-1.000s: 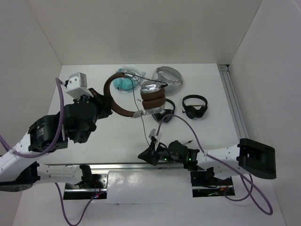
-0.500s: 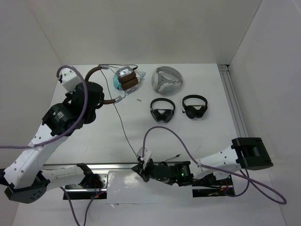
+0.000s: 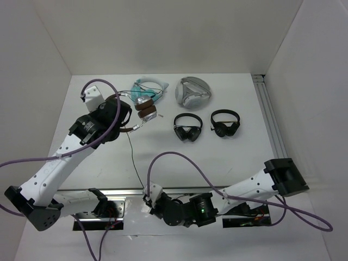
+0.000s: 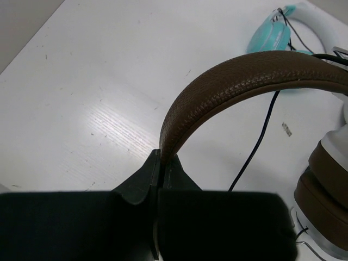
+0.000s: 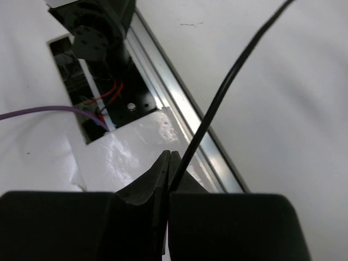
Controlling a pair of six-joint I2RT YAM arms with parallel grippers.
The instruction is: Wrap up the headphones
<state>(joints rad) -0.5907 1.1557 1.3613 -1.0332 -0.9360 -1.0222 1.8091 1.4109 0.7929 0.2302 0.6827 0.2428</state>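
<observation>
The headphones have a thin dark-brown headband (image 4: pixel 244 81), silver earcups with brown pads (image 3: pixel 145 109) and a long thin black cable (image 3: pixel 132 157). My left gripper (image 3: pixel 115 113) is shut on the headband (image 4: pixel 162 157) and holds the pair at the back left, with the earcups (image 4: pixel 326 174) hanging to its right. The cable runs from the earcups down to the near edge. My right gripper (image 3: pixel 148 197) is shut on the cable (image 5: pixel 228 81) there, over the metal rail, with the pinch point (image 5: pixel 173 173) between its closed jaws.
A teal pair (image 3: pixel 148 87) lies just behind the earcups and shows in the left wrist view (image 4: pixel 269 35). A silver round case (image 3: pixel 193 92) stands at the back. Two small black headphones (image 3: pixel 187 128) (image 3: pixel 224 124) lie mid-table. The metal rail (image 5: pixel 163 81) and the arm bases run along the near edge.
My left gripper has carried the headphones left and down, away from the small black pairs. My right gripper has moved left and toward the near edge with the cable, drawing it out longer.
</observation>
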